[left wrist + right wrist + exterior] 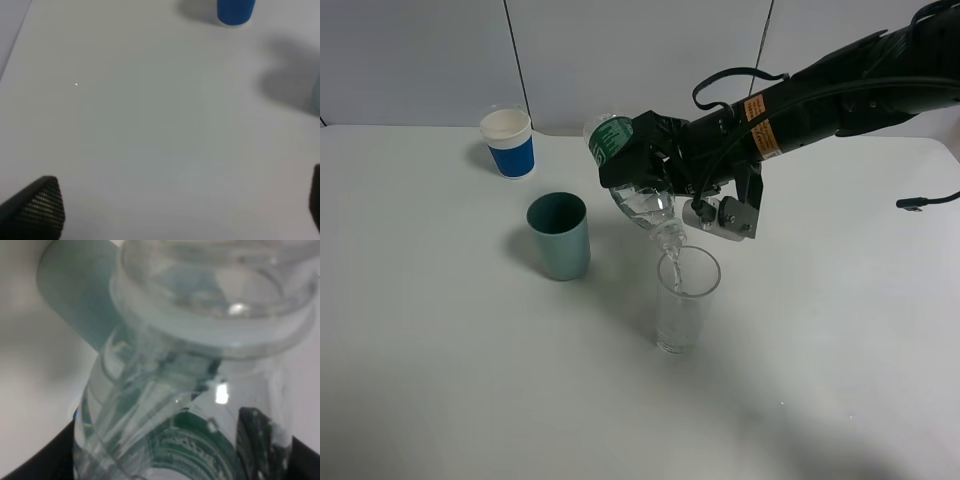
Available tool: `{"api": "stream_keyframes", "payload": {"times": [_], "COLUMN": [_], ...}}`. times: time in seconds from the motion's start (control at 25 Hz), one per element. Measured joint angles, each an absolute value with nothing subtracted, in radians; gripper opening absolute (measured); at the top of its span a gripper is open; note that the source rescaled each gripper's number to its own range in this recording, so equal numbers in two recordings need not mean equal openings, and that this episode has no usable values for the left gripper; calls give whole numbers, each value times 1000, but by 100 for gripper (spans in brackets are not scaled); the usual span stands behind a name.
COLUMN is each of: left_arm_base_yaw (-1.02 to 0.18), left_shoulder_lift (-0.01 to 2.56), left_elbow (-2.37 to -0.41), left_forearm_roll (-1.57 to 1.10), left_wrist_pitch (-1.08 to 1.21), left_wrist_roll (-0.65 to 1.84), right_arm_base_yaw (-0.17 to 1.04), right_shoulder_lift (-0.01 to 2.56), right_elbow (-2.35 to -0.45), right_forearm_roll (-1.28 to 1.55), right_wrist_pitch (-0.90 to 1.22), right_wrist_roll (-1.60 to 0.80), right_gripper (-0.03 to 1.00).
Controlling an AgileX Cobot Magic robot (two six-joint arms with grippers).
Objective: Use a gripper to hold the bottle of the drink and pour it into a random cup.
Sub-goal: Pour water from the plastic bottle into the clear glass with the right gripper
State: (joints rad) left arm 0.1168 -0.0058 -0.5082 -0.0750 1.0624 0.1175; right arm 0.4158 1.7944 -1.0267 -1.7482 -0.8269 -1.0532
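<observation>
My right gripper (638, 160) is shut on the clear bottle (638, 195) with the dark green label. The bottle is tilted neck-down, its mouth just over the rim of the tall clear glass cup (685, 300) at the table's middle. Clear liquid runs from the neck into the cup. The right wrist view is filled by the bottle (190, 405), its neck ring and green label, held between dark fingers (260, 440). My left gripper (185, 210) is open and empty over bare table; only its fingertips (40, 205) show. It is out of sight in the high view.
An opaque teal cup (559, 235) stands left of the glass. A blue-and-white paper cup (509, 143) stands at the back left; it also shows in the left wrist view (235, 11). The white table (440, 380) spreads all round.
</observation>
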Motion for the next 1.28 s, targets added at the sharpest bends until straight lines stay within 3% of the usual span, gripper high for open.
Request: {"api": "stream_keyframes", "payload": {"times": [1.28], "left_arm_base_yaw": [117], "left_shoulder_lift": [-6], "left_elbow": [-508], "left_forearm_roll": [-75], "left_wrist_pitch": [1062], "left_wrist_roll": [117], "right_arm_base_yaw": [437], "right_shoulder_lift": [1780], "right_elbow": [-1027], "right_forearm_roll": [-1747], "right_wrist_pitch": [-841], "right_wrist_roll": [-1132], "right_gripper": [3]}}
